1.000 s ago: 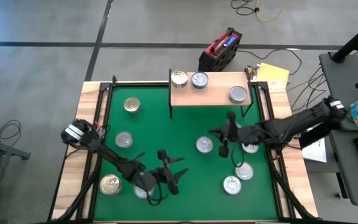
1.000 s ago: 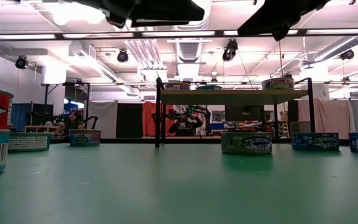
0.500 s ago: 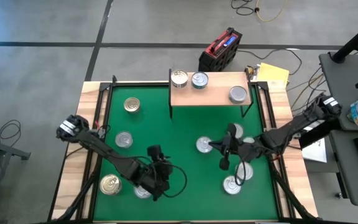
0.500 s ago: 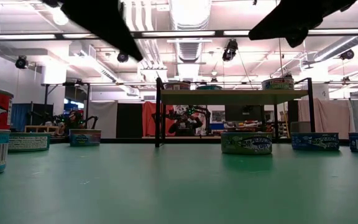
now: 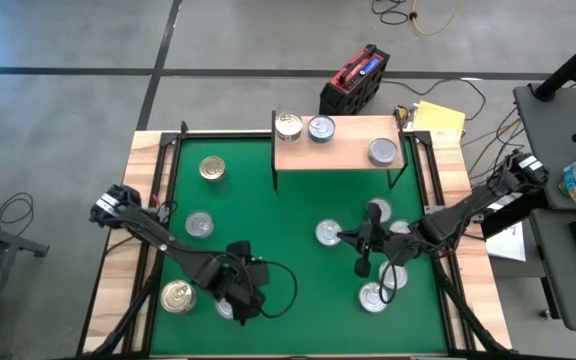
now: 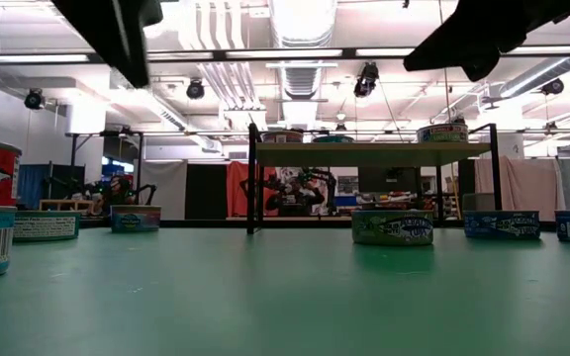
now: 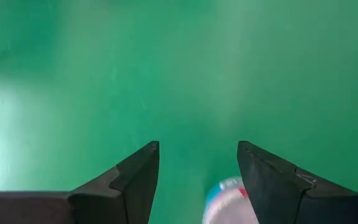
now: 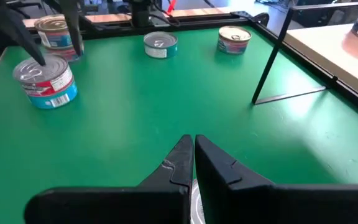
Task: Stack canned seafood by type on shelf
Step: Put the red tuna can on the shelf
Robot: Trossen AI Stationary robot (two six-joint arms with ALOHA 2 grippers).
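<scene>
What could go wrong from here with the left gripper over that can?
1. The left gripper is open, but the can sits off-centre by one finger; descending could clip its rim.
2. A gold-topped can stands close by and may get nudged.
3. The right gripper, shut, hovers among other cans.

The left end effector [image 5: 240, 300] is moved toward the lower left of the frame, over a can [image 5: 226, 308]; the right end effector [image 5: 360, 268] is lowered slightly.

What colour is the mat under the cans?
Green mat, clearest in the high view.
</scene>
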